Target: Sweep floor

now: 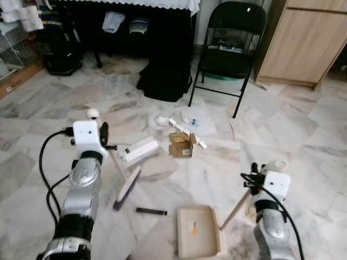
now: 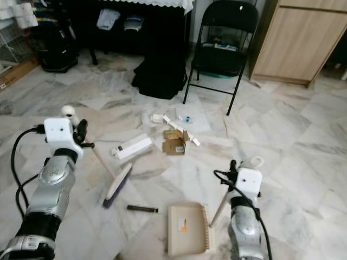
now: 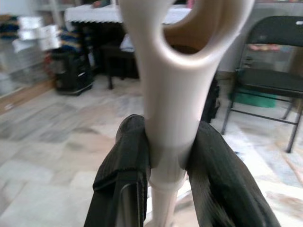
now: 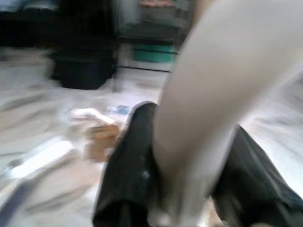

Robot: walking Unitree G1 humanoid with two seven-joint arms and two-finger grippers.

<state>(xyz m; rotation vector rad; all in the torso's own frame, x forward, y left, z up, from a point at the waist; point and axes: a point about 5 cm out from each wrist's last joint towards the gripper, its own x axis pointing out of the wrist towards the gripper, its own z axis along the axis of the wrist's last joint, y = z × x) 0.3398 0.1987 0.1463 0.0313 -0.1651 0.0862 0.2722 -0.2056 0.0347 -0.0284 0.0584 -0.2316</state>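
My left gripper [image 3: 168, 158] is shut on the cream handle of a broom [image 3: 173, 80]. The handle slants down to the broom head [image 1: 127, 187], which rests on the marble floor. My right gripper [image 4: 187, 189] is shut on the cream handle [image 1: 236, 209] of a beige dustpan [image 1: 198, 232] that lies flat on the floor between the arms. Litter lies ahead of both: a white box [image 1: 140, 149], a torn cardboard box [image 1: 181, 145], a small clear bottle [image 1: 191, 122], paper scraps [image 1: 162, 120] and a black stick [image 1: 150, 211] just left of the dustpan.
A black folding chair [image 1: 227, 49] stands behind the litter, with a black bag [image 1: 164, 81] to its left under a dark table. A wooden cabinet [image 1: 303, 43] is at the back right. A black container [image 1: 59, 49] and shelves stand at the back left.
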